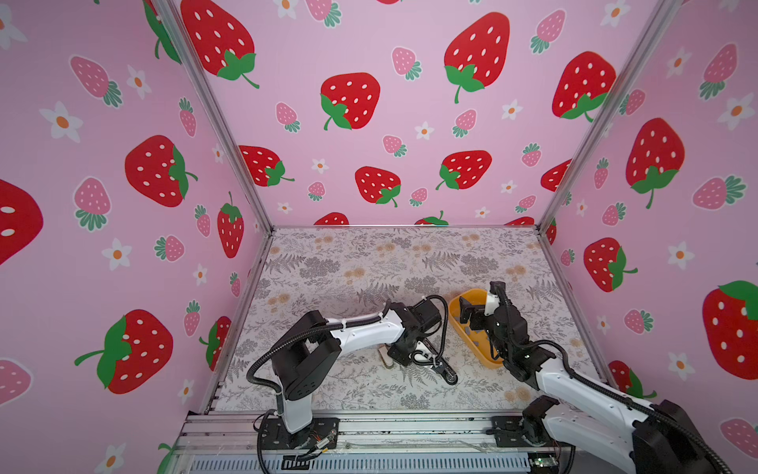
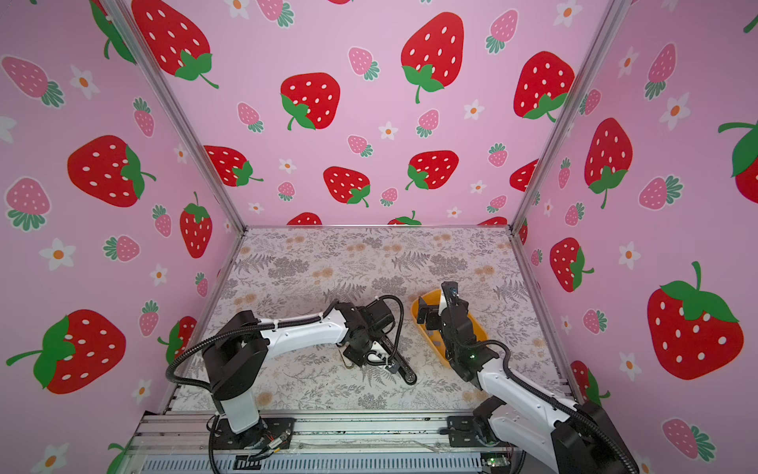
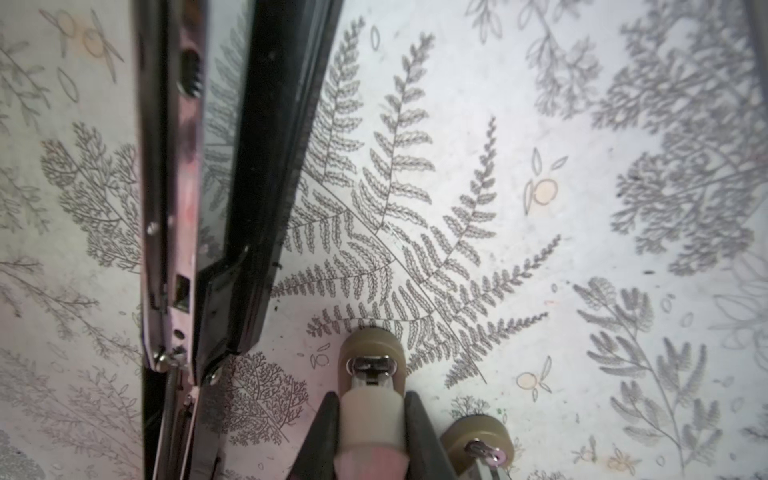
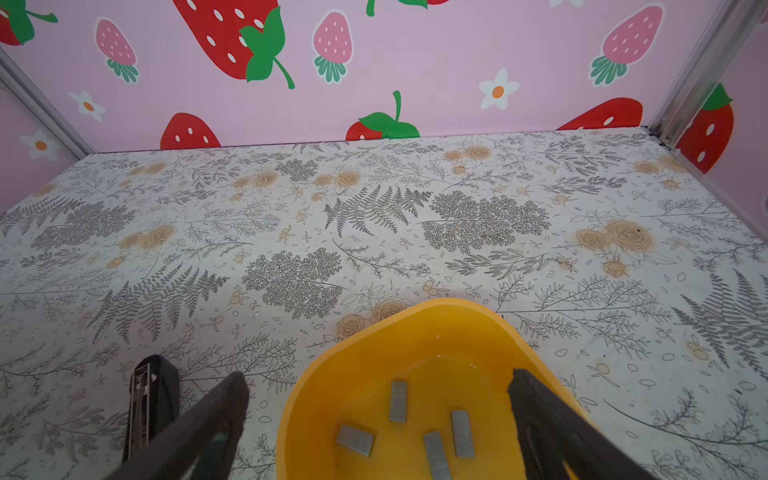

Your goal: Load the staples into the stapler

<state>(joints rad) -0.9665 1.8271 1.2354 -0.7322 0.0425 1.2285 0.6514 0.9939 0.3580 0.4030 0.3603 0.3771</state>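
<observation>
The black stapler [image 3: 249,166] lies open on the floral mat, its metal channel [image 3: 174,187] bare; it shows in both top views [image 1: 447,372] [image 2: 406,371]. Beside it my left gripper [image 3: 371,397] is shut on a beige peg [image 3: 371,411] with a round tan cap and a metal clip. A second tan cap [image 3: 478,444] sits close by. Several grey staples [image 4: 398,401] lie in a yellow tray [image 4: 316,382]. My right gripper [image 4: 380,390] hangs open over the tray, one finger outside its rim, the other over its opposite edge. The right wrist view also catches the stapler's end [image 4: 149,399].
The yellow tray [image 1: 488,361] stands right of centre, a little right of the stapler. Pink strawberry walls close the mat on three sides, with metal posts at the corners. An aluminium rail [image 1: 369,431] carries both arm bases along the front edge.
</observation>
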